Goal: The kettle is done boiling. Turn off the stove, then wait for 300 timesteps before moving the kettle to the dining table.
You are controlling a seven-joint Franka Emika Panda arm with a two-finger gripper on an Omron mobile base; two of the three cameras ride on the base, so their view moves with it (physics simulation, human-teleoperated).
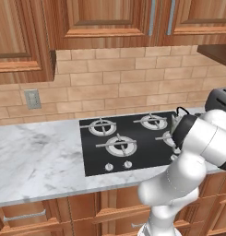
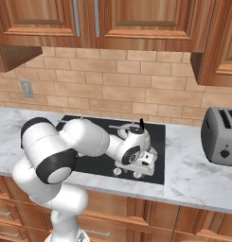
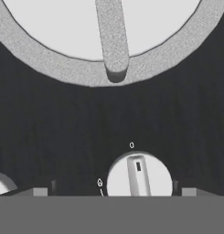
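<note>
The black glass stove (image 1: 93, 159) lies in the marble counter, and my arm covers its right side. Of the grey-green kettle (image 1: 175, 121), the black wire handle and a sliver of body peek out behind my forearm, on the front right burner; its top (image 2: 135, 129) also shows just past my wrist. My gripper (image 2: 135, 172) reaches down to the stove's front edge. In the hand view the gripper (image 3: 114, 191) is open, one fingertip (image 3: 40, 191) on each side of a round silver knob (image 3: 139, 178), whose pointer stands near the 0 mark. The dining table is out of view.
A bulky silver-grey toaster (image 2: 221, 135) stands on the counter right of the stove. Two more knobs (image 1: 109, 167) sit along the front edge to the left. Wood cabinets hang above. A burner ring (image 3: 104, 73) lies just beyond the knob.
</note>
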